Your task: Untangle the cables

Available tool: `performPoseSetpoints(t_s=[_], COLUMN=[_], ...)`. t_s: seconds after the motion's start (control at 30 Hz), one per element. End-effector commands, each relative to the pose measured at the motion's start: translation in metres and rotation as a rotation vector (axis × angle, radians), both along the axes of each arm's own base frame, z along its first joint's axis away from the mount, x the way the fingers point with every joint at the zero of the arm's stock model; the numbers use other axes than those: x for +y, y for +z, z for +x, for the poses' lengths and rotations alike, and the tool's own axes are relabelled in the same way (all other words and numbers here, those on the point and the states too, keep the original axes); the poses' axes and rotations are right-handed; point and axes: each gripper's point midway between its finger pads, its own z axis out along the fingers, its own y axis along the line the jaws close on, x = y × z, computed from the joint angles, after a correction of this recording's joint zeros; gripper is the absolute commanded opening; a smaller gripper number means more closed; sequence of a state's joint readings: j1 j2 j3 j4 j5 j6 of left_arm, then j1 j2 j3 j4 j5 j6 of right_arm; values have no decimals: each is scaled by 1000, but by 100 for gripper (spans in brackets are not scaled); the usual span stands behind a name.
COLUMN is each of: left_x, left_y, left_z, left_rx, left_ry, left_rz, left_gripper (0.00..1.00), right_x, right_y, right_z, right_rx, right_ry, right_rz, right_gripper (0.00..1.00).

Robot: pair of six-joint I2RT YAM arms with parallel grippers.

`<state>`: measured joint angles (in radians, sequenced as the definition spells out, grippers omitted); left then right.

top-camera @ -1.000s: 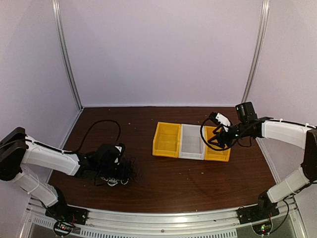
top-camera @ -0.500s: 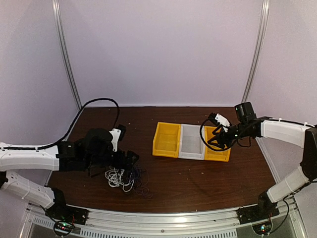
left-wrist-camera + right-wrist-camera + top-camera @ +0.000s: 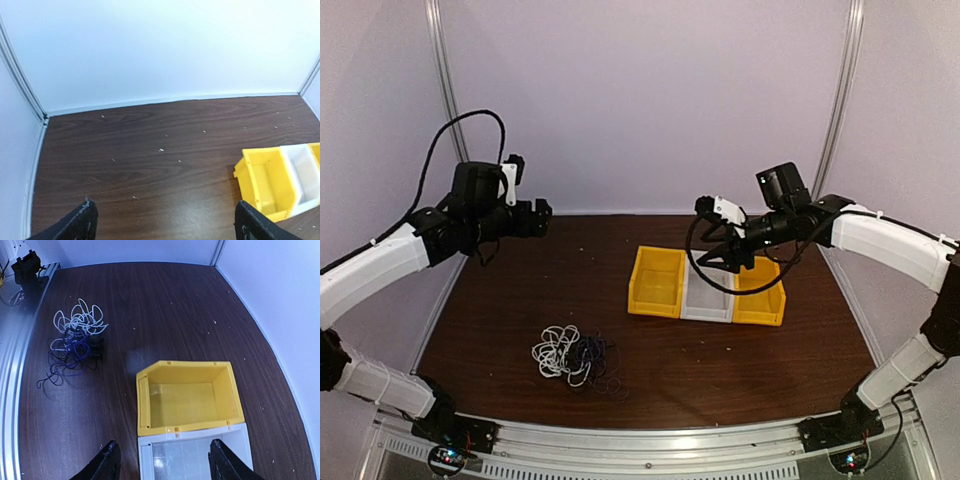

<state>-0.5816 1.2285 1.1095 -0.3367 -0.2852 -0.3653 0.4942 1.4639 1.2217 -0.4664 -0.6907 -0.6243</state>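
Tangled white-and-purple cable bundle (image 3: 570, 355) sits loose on the dark wooden table (image 3: 720, 350) at 7 o'clock; left gripper (image 3: 540, 216) at 10 and right gripper (image 3: 713, 257) above the yellow-and-white plastic bins (image 3: 642, 276) both hover spread and empty, probably staging a pick.

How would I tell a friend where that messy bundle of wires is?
Look at the dark wooden table. Near its front edge, left of the row of bins, lies the cable tangle: the only loose heap, white loops knotted with dark ones.

cable tangle (image 3: 572, 356) on table (image 3: 720, 360), left hand (image 3: 540, 214) raised, right hand (image 3: 715, 256) above bins (image 3: 653, 303)
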Motion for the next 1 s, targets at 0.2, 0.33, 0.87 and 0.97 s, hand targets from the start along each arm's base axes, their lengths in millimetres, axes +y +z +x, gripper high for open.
performPoseSetpoints(t_s=[0.2, 0.33, 0.87, 0.97], left_x=[16, 35, 62, 60], left_y=[-69, -61, -26, -25], left_z=[41, 32, 22, 22], left_rx=[-17, -28, -116, -118], left_ry=[-5, 63, 143, 131], left_rz=[302, 316, 337, 329], left_gripper=[91, 91, 93, 93], right_x=[105, 139, 193, 198], right_y=[-24, -56, -144, -149], right_z=[-22, -36, -96, -95], right_rx=[125, 235, 286, 287], right_ry=[124, 204, 362, 352], right_rz=[-84, -149, -323, -331], right_gripper=[46, 44, 43, 40])
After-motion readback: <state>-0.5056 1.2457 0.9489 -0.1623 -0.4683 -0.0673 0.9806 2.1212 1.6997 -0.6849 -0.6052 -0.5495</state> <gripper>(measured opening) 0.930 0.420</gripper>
